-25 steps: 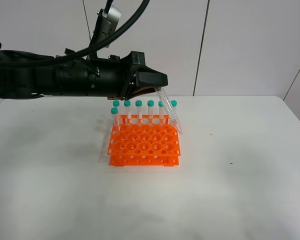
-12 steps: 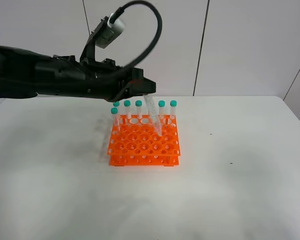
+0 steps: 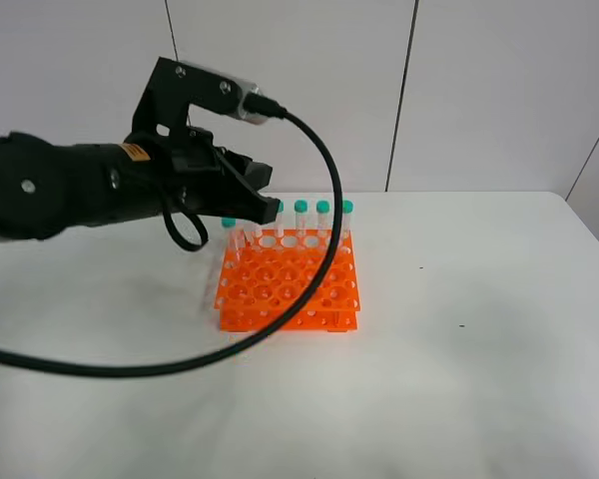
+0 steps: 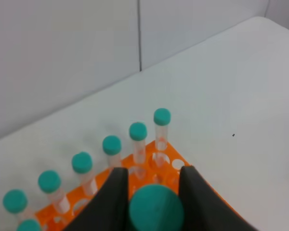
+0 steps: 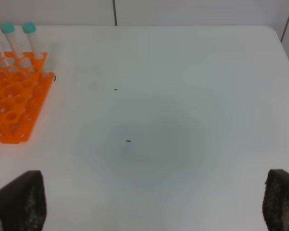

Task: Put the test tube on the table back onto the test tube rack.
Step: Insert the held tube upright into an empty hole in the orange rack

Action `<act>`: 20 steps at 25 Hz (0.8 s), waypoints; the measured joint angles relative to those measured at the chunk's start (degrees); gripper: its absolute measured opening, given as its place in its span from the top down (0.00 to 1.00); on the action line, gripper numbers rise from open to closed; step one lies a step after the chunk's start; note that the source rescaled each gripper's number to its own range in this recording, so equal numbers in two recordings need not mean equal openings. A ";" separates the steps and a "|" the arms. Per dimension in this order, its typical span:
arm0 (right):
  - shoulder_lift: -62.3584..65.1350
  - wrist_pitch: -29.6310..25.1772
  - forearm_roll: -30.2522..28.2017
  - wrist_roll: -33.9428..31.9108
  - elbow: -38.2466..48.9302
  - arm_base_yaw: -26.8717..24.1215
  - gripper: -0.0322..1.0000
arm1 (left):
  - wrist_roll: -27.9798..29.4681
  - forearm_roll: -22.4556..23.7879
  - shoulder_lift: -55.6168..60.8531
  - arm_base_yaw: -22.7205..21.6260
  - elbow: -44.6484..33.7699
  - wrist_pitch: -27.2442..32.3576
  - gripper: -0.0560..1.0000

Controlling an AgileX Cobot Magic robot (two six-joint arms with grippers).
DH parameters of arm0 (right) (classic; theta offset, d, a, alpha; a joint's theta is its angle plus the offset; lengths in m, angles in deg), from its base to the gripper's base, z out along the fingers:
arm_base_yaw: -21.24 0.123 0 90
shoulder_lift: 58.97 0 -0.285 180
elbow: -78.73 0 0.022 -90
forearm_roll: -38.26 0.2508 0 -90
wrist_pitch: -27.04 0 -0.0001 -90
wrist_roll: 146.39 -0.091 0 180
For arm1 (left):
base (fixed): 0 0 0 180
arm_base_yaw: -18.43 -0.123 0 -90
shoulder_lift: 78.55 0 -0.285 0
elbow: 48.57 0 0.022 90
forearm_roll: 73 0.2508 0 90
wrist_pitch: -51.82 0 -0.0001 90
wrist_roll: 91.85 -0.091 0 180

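Here, stage: alignment above the test tube rack (image 3: 290, 284); the tube is judged not yet seated.
Left end effector (image 4: 153, 185): closed narrowly on the test tube (image 4: 156, 211), its teal cap pinched between the two black fingers.
Test tube position: off the bench (image 3: 479, 349), held over the rack's orange grid, in front of the back row of standing tubes (image 4: 137, 131); hidden behind the arm in the high view.
Change: a second ago the tube leans at the rack's far right corner; half a second ago it slants over the middle; now the arm has swung left and the wrist camera sees the cap end-on.
Meaning: the tube seems near upright, so a straight descent into a free hole appears next.
Right end effector (image 5: 149, 202): spread wide, empty, away from the rack.
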 joint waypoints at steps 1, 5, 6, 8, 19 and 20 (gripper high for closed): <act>0.00 0.00 0.00 0.00 0.00 0.00 0.00 | 0.09 0.36 -0.60 0.34 -0.90 -2.44 0.93; 0.00 0.00 0.00 0.00 0.00 0.00 0.00 | -0.54 0.57 -4.77 0.41 -1.98 -11.11 0.93; 0.00 0.00 0.00 0.00 0.00 0.00 0.00 | -1.11 0.57 -6.11 0.41 -1.70 -12.04 0.93; 0.00 0.00 0.00 0.00 0.00 0.00 0.00 | -2.03 0.62 -8.90 0.28 -0.79 -12.54 0.93; 0.00 0.00 0.00 0.00 0.00 0.00 0.00 | -2.81 0.62 -21.54 -3.13 8.62 -13.27 0.93; 0.00 0.00 0.00 0.00 0.00 0.00 0.00 | -2.81 0.62 -22.03 -3.55 8.70 -13.27 0.93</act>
